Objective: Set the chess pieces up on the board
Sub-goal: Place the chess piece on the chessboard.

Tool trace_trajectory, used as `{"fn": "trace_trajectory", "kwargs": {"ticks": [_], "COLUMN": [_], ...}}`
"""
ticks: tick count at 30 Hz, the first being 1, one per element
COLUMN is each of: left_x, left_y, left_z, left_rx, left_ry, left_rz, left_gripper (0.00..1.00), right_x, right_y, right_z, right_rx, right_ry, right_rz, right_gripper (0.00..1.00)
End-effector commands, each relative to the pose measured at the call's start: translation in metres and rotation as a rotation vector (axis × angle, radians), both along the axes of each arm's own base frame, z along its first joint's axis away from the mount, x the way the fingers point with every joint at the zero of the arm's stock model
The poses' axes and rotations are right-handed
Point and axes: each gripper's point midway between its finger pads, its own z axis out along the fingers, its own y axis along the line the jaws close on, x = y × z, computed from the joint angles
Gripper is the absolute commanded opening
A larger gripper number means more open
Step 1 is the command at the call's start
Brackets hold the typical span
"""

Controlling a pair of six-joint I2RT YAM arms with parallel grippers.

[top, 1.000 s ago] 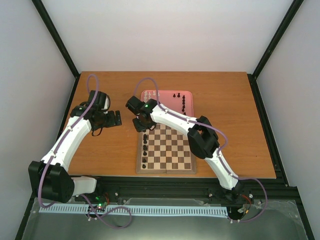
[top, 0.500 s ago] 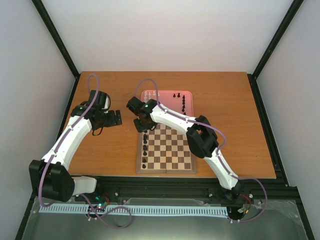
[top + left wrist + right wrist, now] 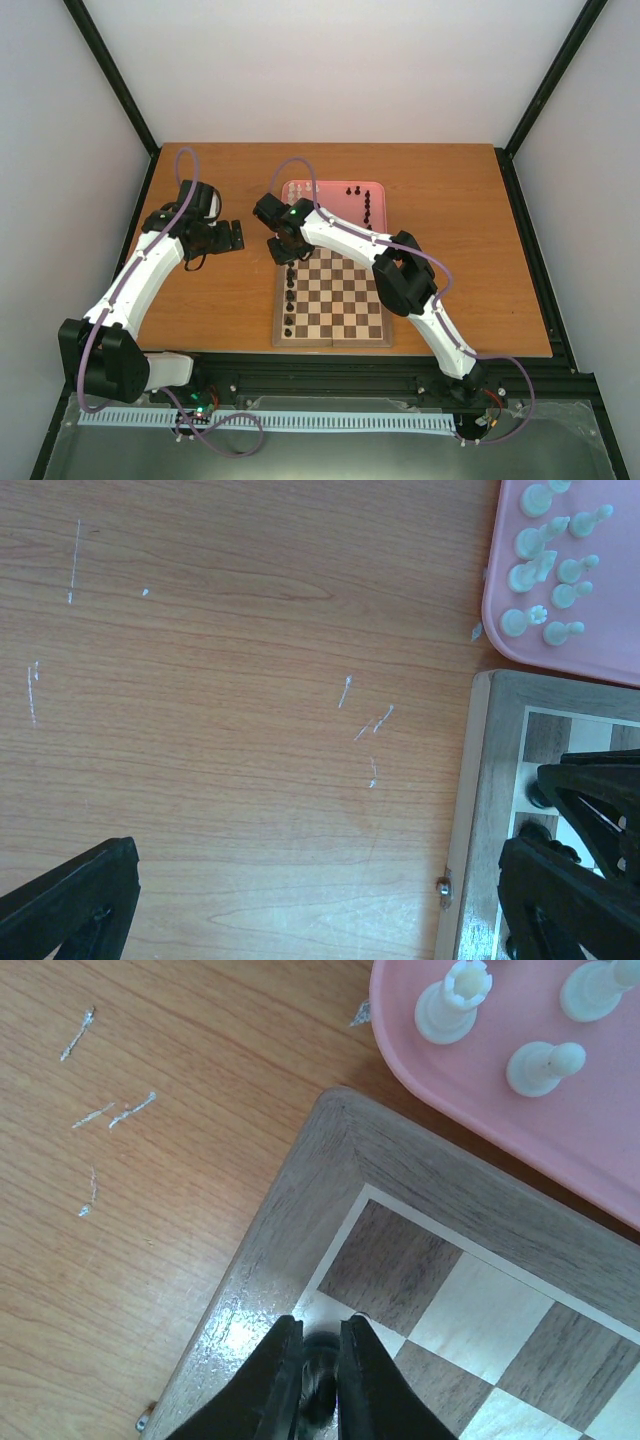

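table (image 3: 460, 250): wooden top, arm bases at its near edge
board (image 3: 335, 300): flat on the table, right of centre, close to the bases; most squares bare
black board pieces (image 3: 290, 297): short line standing down the board's left-hand file, with gaps
left gripper (image 3: 233, 237): hangs over bare table, left of the board's far-left corner; fingers spread wide, nothing between them
right gripper (image 3: 320, 1325): low over the board's far-left corner; fingers nearly together, pinching the held black piece (image 3: 320, 1385) over the light square next to the dark corner square; piece too blurred to tell its type
pink tray (image 3: 335, 200): just past the board's far edge
white pieces (image 3: 545, 565): bunched at the tray's left end, near the right gripper
black tray pieces (image 3: 368, 208): toward the tray's right end, apart from the whites
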Motion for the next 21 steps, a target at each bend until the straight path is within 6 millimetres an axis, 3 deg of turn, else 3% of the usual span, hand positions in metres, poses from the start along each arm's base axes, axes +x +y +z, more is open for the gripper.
{"fn": "trace_trajectory", "kwargs": {"ticks": [1, 12, 21], "left_x": [0.003, 0.004, 0.005], "left_y": [0.0, -0.001, -0.001], "left_z": [0.003, 0.003, 0.005], "left_rx": [0.003, -0.001, 0.0], "left_ry": [-0.015, -0.015, -0.021], "left_rz": [-0.013, -0.015, -0.016], "left_gripper": [1.0, 1.0, 1.0], "right_x": [0.0, -0.003, 0.004], "right_y": [0.001, -0.002, 0.002], "right_z": [-0.006, -0.002, 0.011], "right_rx": [-0.01, -0.008, 0.006], "right_ry": [0.014, 0.008, -0.024], "right_rz": [0.007, 0.007, 0.005], "right_gripper": [0.13, 0.14, 0.27]}}
